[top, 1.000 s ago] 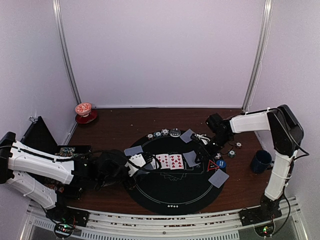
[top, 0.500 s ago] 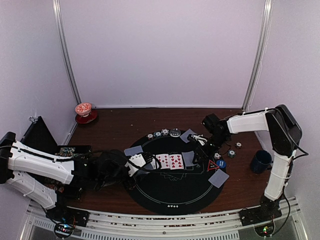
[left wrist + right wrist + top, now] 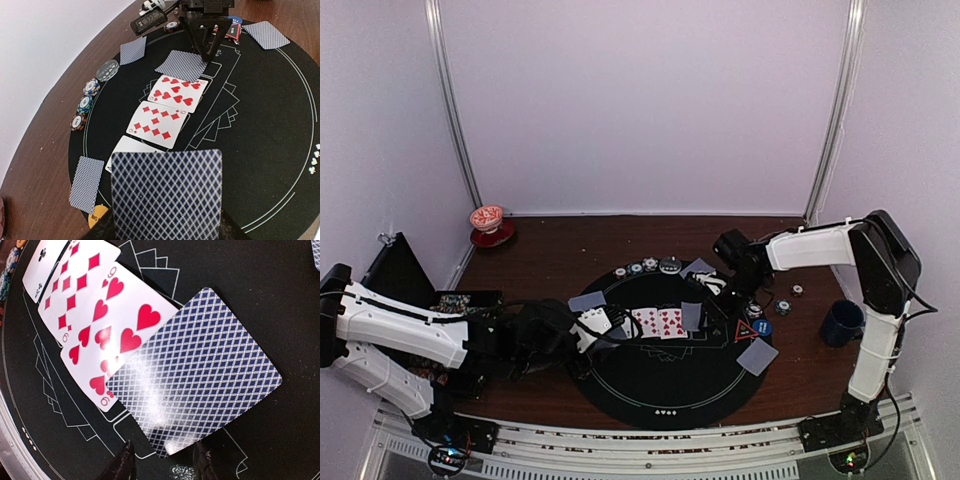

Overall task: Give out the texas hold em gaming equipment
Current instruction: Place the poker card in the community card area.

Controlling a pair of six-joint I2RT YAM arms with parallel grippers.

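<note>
On the round black mat [image 3: 665, 385] three cards lie face up in a row, among them the nine of hearts [image 3: 177, 92] and the nine of diamonds [image 3: 159, 125]. A blue-backed card [image 3: 200, 370] lies face down, overlapping the nine of hearts. My right gripper [image 3: 162, 460] is open, its tips on either side of that card's near corner. At the mat's left edge my left gripper [image 3: 582, 332] is shut on blue-backed playing cards [image 3: 167, 195]. Striped chips [image 3: 85, 105] line the far rim. An orange button [image 3: 97, 217], a red triangle marker [image 3: 744, 330] and a blue button [image 3: 761, 326] lie nearby.
Other face-down cards lie at the left [image 3: 587, 300], far [image 3: 698, 269] and right [image 3: 757, 355] of the mat. Loose chips [image 3: 783, 306] sit on the wood. A dark blue mug [image 3: 842, 322] stands right; a red-and-white cup on its saucer [image 3: 488, 222] stands back left.
My right arm has swung left, and the face-down card has slid left against the nine of hearts. The left arm has not moved.
</note>
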